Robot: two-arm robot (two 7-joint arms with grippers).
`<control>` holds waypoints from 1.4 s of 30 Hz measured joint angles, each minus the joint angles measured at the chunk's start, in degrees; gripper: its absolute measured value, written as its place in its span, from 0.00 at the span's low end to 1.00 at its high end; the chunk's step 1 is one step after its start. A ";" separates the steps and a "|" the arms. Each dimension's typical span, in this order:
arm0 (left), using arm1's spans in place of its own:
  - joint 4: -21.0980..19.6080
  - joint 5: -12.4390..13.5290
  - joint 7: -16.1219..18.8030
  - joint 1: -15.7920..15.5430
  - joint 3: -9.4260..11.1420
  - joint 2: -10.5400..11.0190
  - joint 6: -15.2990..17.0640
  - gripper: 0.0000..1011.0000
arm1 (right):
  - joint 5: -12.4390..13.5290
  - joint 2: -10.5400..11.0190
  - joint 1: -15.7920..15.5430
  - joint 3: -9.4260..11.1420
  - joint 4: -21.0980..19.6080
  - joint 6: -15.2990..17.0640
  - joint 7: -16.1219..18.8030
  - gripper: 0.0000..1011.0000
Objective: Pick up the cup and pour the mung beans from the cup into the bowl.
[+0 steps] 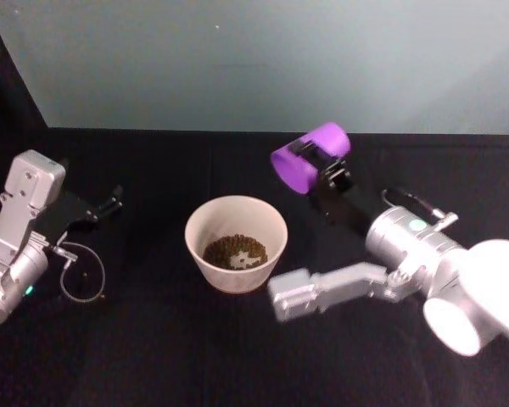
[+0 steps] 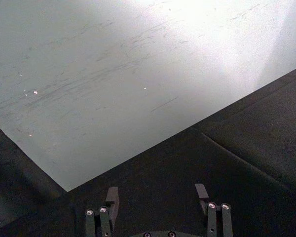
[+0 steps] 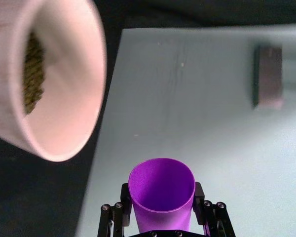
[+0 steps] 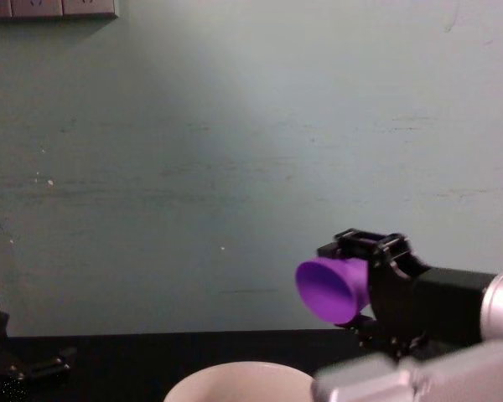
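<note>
Purple plastic, the cup (image 1: 310, 158) is clamped across its body by the right gripper (image 1: 321, 165) and hangs in the air, at about 1 o'clock from the white bowl (image 1: 235, 200) in the head view. Its long axis lies nearly level. The wide mouth points toward 8 o'clock, at the bowl, and the base points away toward the wall.

The coming move turns on this relation: the bowl is below the cup and on its mouth side, and the right arm is much the nearer one. The mung beans (image 1: 235, 252) lie in the bottom of the bowl. I judge that the pour is done or nearly done, and that the cup next needs turning upright.

The chest view shows what the head view cannot, that the cup's mouth is clearly higher than the bowl's rim. The right wrist view looks into the cup, and I see no beans in the part that shows.

The left gripper (image 2: 157, 193) is parked at 9 o'clock from the bowl, over the black cloth (image 1: 153, 356). Its fingers are spread wide and hold nothing.
</note>
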 joint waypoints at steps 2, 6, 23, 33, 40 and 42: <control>0.00 0.00 0.00 0.00 0.00 0.00 0.00 0.99 | 4.34 -0.42 -0.70 2.24 -0.03 -0.77 1.15 0.73; 0.00 0.00 0.00 0.00 0.00 0.00 0.00 0.99 | 17.16 -1.95 -2.49 8.36 0.55 -3.04 3.60 0.73; 0.00 0.00 0.00 0.00 0.00 0.00 0.00 0.99 | 56.82 -9.05 -4.16 24.12 9.25 -2.62 18.92 0.73; 0.00 0.00 0.00 0.00 0.00 0.00 0.00 0.99 | 63.40 -8.95 -3.39 24.19 11.75 -2.80 22.96 0.73; 0.00 0.00 0.00 0.00 0.00 0.00 0.00 0.99 | 67.04 -8.77 -3.04 23.74 13.32 -4.23 25.34 0.73; 0.00 0.00 0.00 0.00 0.00 0.00 0.00 0.99 | 67.96 -8.69 -2.89 23.58 13.87 -4.77 25.86 0.73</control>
